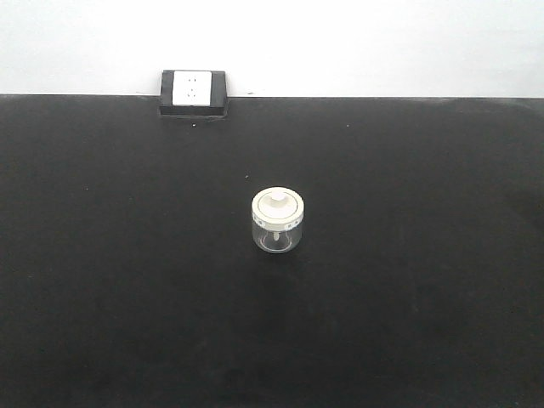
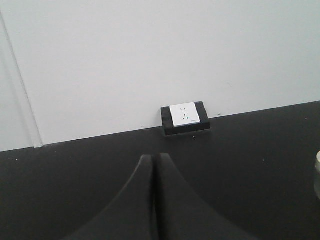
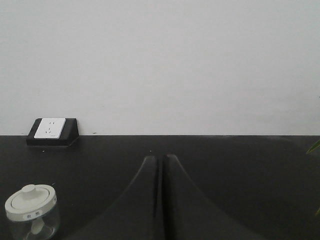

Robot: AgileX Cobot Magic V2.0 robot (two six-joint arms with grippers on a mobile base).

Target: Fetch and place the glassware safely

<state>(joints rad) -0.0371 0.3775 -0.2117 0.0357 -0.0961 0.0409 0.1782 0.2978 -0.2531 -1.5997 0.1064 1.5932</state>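
The glass jar (image 1: 278, 221), small, squat and clear with a cream-white lid and central knob, stands upright in the middle of the black table (image 1: 102, 280). It shows at the lower left of the right wrist view (image 3: 31, 212), and a sliver of it shows at the right edge of the left wrist view (image 2: 317, 172). My left gripper (image 2: 153, 157) is shut and empty, left of the jar. My right gripper (image 3: 161, 158) is shut and empty, right of the jar. Neither gripper shows in the front view.
A black block with a white power socket (image 1: 193, 92) sits at the table's far edge against the white wall; it also shows in the left wrist view (image 2: 185, 118) and the right wrist view (image 3: 51, 130). A green leaf tip (image 3: 314, 146) shows at the right.
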